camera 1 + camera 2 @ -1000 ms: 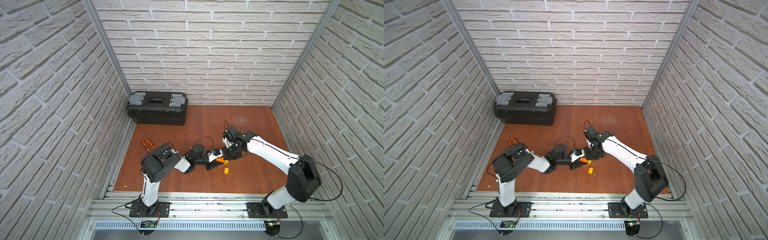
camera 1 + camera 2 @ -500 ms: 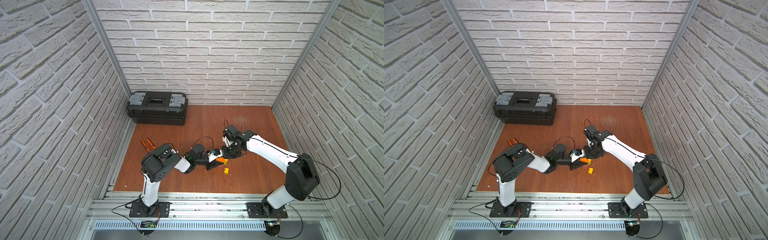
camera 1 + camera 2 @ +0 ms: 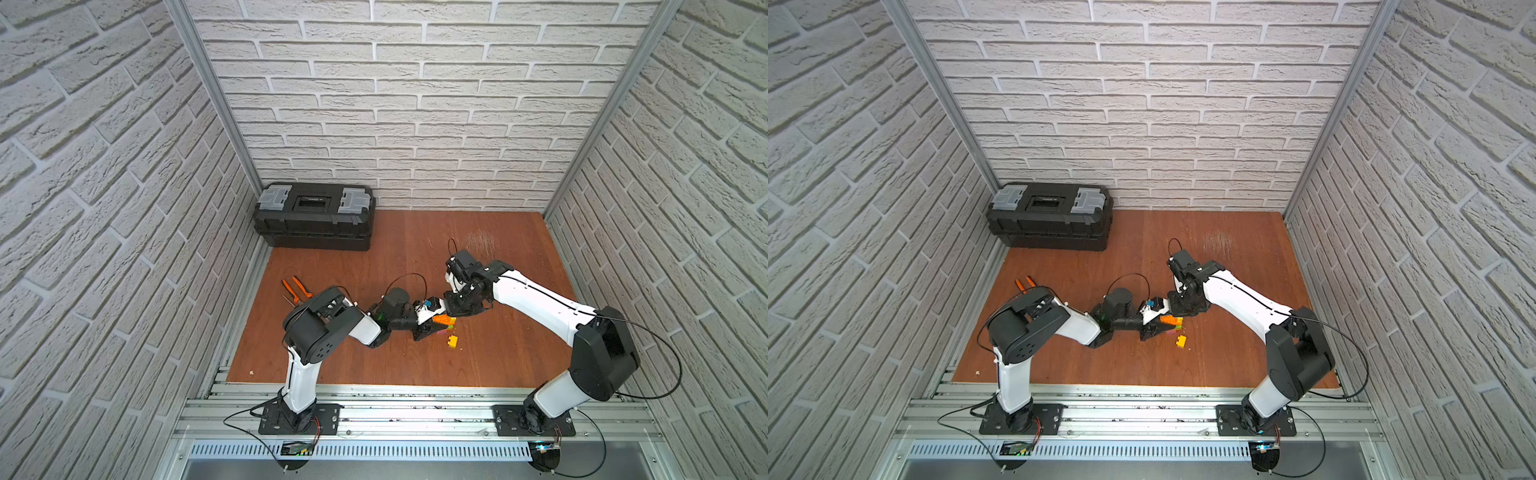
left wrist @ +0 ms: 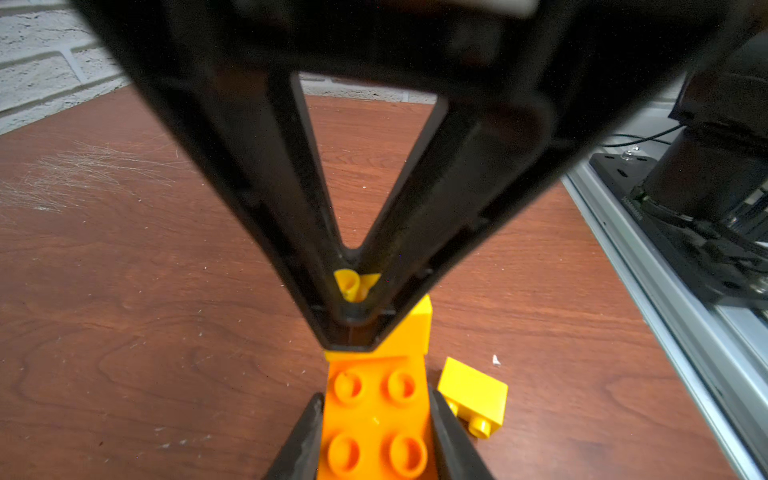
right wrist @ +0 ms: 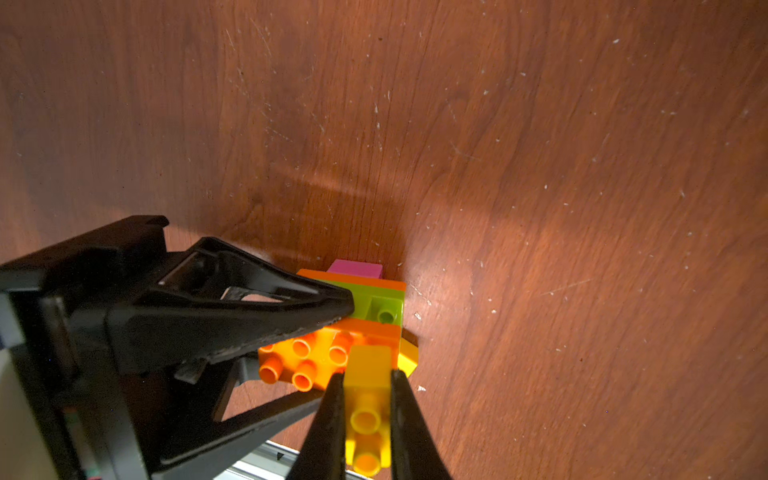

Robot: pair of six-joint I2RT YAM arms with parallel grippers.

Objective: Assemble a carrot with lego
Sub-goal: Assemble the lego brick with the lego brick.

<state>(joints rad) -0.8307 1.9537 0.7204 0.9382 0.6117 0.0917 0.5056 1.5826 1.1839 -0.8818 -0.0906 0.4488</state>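
- Left tool (image 4: 376,419): pinching the carrot (image 5: 374,303) by the sides of its orange brick, one finger on each flank and studs bared between them. In a top view the left tool (image 3: 428,328) sits low over the desk (image 3: 498,353).
- Carrot, location: at the left tool's tips, jutting forward past them. It is a clump of orange and lime layers with a pink piece on its far side. Also seen in a top view (image 3: 1171,320).
- Carrot, long axis: runs straight out from the left tool toward the right tool, so the free end faces the oncoming brick.
- Right tool (image 5: 368,380): pressed together on the small yellow brick (image 5: 368,399), gripping its two sides.
- Key relation: the two tools meet nearly tip to tip, with the small yellow brick touching the carrot's free end directly ahead of the right tool. Whether it is seated cannot be told.
- Nearer arm: the right, judged the one to press; the left serves as a brace.
- Loose yellow brick (image 4: 473,395): on the desk just beside the left tool's finger, apart from the carrot; judged the remaining piece.
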